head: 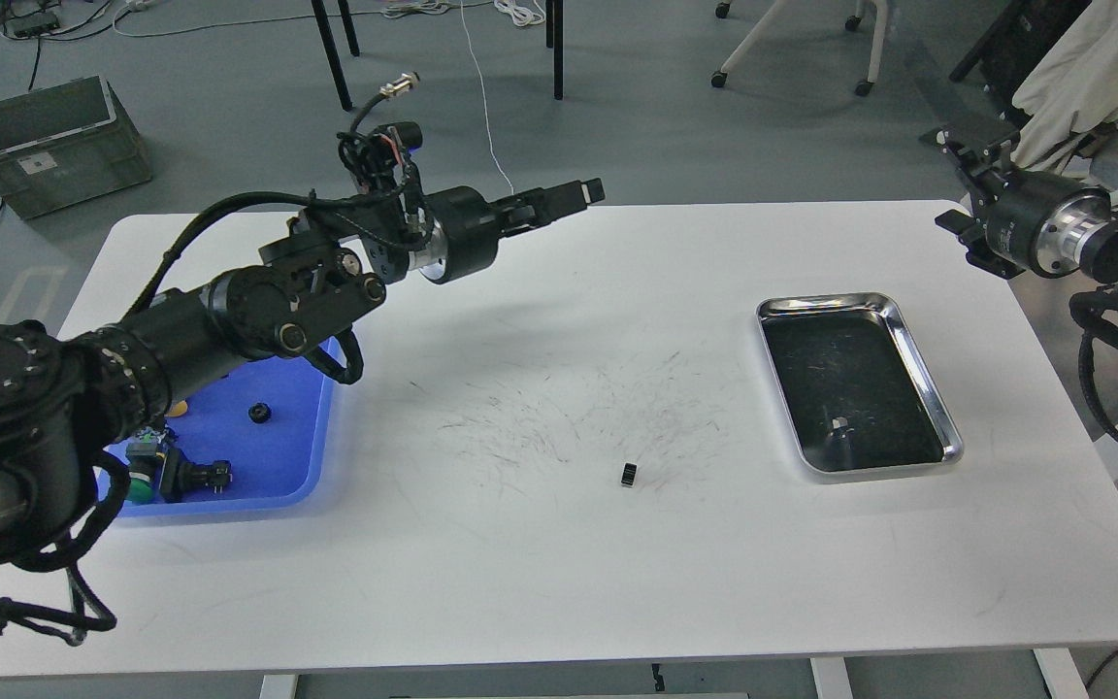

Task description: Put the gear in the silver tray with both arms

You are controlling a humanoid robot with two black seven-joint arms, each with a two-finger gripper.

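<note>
Grey crate (56, 144) on the floor, far left, beyond the table's corner.

Blue tray (273, 456) on the white table (559, 563) at its left edge, partly covered by the left arm (180, 335). Visible in it: one small black round part (259, 413), one black component (195, 477), one green-capped part (139, 482) touching the black component's left side, a sliver of yellow (177, 408) under the arm. More may be hidden.

Left arm enters from lower left and reaches up and right. Left gripper (583, 190) is raised over the table's far edge, pointing right and slightly away. Fingers (567, 193) look close together and carry nothing visible; seen nearly edge-on, so whether any gap is left between them I cannot tell.

One gear (628, 474): small, black, lying alone on bare table among faint scuff marks, a little right of centre, between the two trays and nearer the silver one. Touched by neither gripper. Too small to read which way it faces.

One silver tray (915, 364), right of the gear and well apart from it. Long axis runs away from the robot, near end skewed slightly right. One small pale speck (840, 423) on its dark bottom, near end.

Right arm (1117, 248) at the right edge, beyond the table's corner. Right gripper (969, 184) is off the table, pointing left and somewhat down. Small and dark; its fingers are wide apart.
</note>
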